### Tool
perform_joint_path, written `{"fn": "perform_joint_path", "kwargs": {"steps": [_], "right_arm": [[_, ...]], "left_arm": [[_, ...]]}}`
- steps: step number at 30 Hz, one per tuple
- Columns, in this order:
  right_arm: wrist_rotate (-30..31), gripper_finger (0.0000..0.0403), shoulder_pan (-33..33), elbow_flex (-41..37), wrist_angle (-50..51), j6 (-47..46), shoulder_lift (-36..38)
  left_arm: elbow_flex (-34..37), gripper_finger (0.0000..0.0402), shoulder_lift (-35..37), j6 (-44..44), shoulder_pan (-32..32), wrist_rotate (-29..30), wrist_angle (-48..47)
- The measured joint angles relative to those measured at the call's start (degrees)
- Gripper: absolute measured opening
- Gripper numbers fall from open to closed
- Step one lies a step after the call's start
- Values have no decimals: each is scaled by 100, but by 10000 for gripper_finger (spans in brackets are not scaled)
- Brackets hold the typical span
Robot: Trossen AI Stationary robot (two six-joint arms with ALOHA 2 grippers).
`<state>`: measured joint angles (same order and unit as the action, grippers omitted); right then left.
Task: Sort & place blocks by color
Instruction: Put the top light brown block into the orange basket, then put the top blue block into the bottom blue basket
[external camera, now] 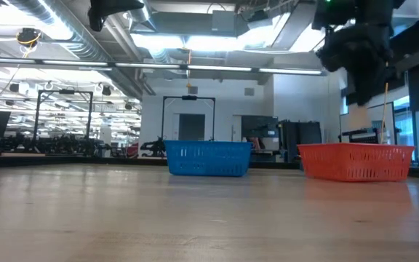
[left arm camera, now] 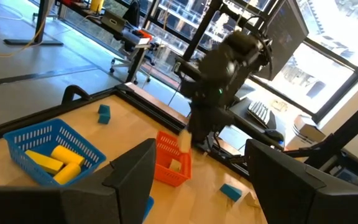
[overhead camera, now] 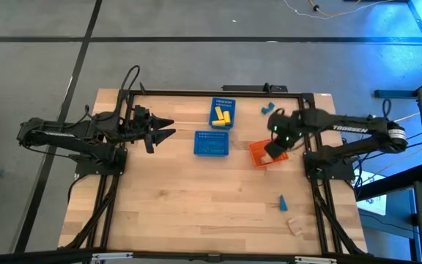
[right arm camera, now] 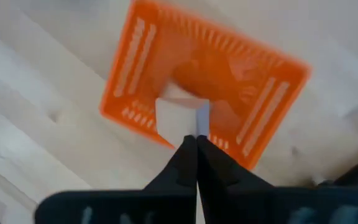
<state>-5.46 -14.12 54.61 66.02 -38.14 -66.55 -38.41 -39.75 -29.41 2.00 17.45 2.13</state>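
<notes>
My right gripper (right arm camera: 196,144) is shut and hangs above the orange basket (right arm camera: 135,62), well clear of its rim in the low view (external camera: 361,87). A natural wood block (right arm camera: 176,115) is held at the fingertips, above that basket. My left gripper (overhead camera: 168,127) waits open at the table's left, pointing toward the blue baskets, with nothing between its fingers (left arm camera: 197,186). The far blue basket (overhead camera: 222,114) holds yellow blocks (left arm camera: 58,162). Small blue blocks (overhead camera: 266,110) lie on the table behind the orange basket.
A second blue basket (overhead camera: 211,144) stands at mid-table, left of the orange basket (overhead camera: 258,155). A blue cone (overhead camera: 283,202) and a wood block (overhead camera: 294,226) lie near the table's near right corner. The near half of the table is mostly bare wood.
</notes>
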Motion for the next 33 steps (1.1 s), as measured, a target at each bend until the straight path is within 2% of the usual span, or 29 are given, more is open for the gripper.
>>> {"fn": "perform_joint_path", "kwargs": {"steps": [4, 10, 14, 20, 24, 28, 31, 33], "right_arm": [[224, 1, 637, -536, -494, -774, -117], [648, 16, 915, -997, -1046, -1663, -108], [669, 59, 914, -873, -1082, -1584, -107], [1046, 163, 822, -457, -1004, -1381, -107], [1837, 230, 333, -78, -1018, -1308, -107], [2787, 270, -659, -41, -1356, -1935, -227], [2933, 276, -1488, -304, -2117, -2612, -427], [2730, 275, -1969, -496, -2657, -3078, -652]], "left_arm": [[0, 238, 0, 0, 0, 0, 0], [-2, 238, 0, 0, 1, 2, 2], [-1, 238, 0, 1, 0, 4, 2], [-1, 238, 0, 0, 0, 4, 2], [-2, 238, 0, 0, 0, 7, 2], [-1, 238, 0, -3, 0, 7, 2], [-2, 238, 0, -9, 0, 7, 2], [-2, 238, 0, -9, 0, 7, 2]]}}
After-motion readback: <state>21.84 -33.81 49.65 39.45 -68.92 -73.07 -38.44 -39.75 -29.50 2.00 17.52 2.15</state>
